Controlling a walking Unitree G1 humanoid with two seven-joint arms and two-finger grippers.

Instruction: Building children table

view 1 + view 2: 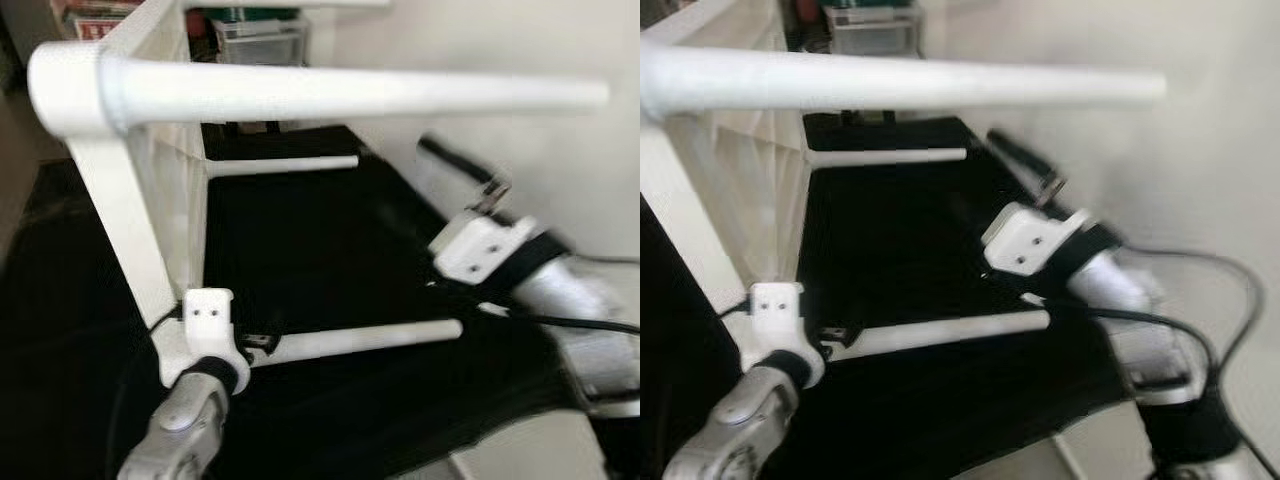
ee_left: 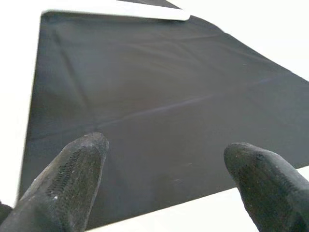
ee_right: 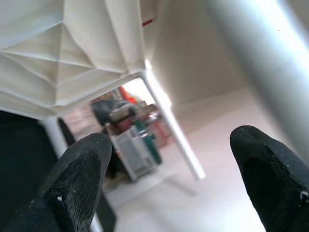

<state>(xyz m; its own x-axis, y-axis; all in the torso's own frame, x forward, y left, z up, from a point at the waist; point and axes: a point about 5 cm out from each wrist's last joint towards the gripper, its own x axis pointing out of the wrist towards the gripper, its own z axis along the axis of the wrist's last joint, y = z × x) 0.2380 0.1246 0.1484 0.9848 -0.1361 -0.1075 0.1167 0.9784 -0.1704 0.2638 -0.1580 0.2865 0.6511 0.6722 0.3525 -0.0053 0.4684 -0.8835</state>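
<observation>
white table on its side, both arms near its legs

the white table (image 1: 150, 180) lies tipped on its side on a black cloth (image 1: 330, 260), its ribbed underside facing the robot's right. four round white legs stick out sideways from it: the top leg (image 1: 350, 92) runs across the upper part of the head views, another upper leg is behind it, the far leg (image 1: 285, 165) sits lower and further back, and the near leg (image 1: 360, 340) lies just above the cloth.

left gripper (image 2: 169, 169): fingers spread wide, nothing between them, pointing over the black cloth. in the head view the left arm's white wrist block (image 1: 208, 318) sits right at the base of the near leg, by the table's edge; whether it touches the leg cannot be told.

right gripper (image 3: 171, 179): fingers wide apart, holding nothing, aimed past the table's underside toward the far upper leg and the wall. its wrist (image 1: 1035, 240) hangs beyond the tip of the near leg, blurred.

a clear storage box (image 1: 258, 42) stands behind the table, by the pale wall (image 1: 520, 160).
</observation>
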